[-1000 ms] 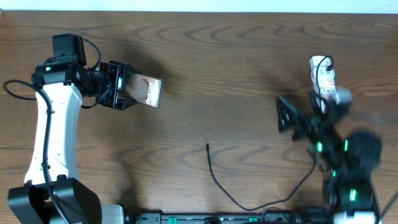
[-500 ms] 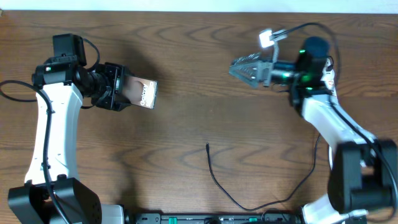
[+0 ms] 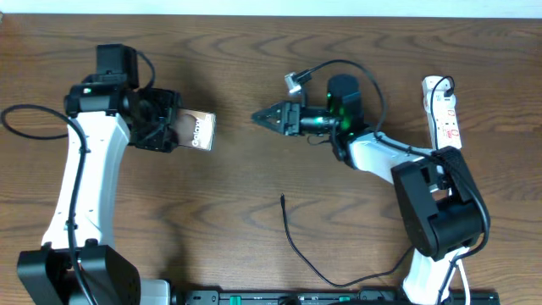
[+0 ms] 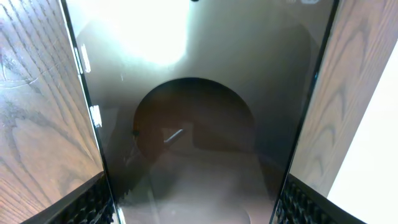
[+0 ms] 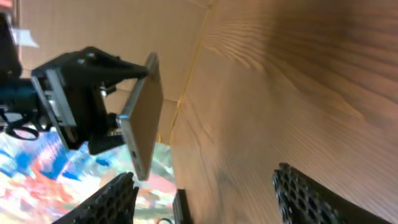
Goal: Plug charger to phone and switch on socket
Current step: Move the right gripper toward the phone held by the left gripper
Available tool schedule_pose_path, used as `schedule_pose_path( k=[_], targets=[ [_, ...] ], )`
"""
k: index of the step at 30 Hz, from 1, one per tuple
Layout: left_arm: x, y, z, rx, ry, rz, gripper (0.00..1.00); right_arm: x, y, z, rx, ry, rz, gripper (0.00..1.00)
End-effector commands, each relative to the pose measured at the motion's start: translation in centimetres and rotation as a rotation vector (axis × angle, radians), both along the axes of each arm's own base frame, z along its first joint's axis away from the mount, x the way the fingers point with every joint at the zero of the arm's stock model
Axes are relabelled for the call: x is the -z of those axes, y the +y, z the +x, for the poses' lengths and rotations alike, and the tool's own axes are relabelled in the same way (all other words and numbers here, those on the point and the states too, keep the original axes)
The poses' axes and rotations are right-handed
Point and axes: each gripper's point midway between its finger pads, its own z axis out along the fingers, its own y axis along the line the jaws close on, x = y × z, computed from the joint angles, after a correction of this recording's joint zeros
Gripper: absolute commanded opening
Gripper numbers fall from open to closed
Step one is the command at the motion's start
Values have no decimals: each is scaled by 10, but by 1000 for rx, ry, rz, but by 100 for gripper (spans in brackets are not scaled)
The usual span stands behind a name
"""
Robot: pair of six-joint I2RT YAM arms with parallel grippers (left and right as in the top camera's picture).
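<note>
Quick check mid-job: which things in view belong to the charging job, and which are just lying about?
For the job:
- flat dark-screened phone, clamped in the left gripper
- thin black charger cable, lying loose
- white power strip with red markings, far right
- right gripper, open and empty

Not part of it:
- brown wooden table
- black rail along the near edge

brown phone [image 3: 199, 132] screen with white lettering, white socket [image 3: 445, 114] with red markings, black charger [image 3: 292, 241], dark wood-grain table [image 3: 254, 76]
</note>
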Motion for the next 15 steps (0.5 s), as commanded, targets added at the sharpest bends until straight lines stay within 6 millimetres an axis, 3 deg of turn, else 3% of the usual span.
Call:
schedule_pose_path(
  k=[1, 3, 15],
  targets=[
    [2, 6, 0, -44, 10, 31, 7, -12, 8, 3, 14, -16, 27, 62],
    [2, 6, 0, -61, 14, 24, 7, -17, 11, 2, 9, -33, 41, 53],
    [2, -6, -1, -99, 30, -1, 7, -18, 31, -13, -21, -21, 45, 59]
  ],
)
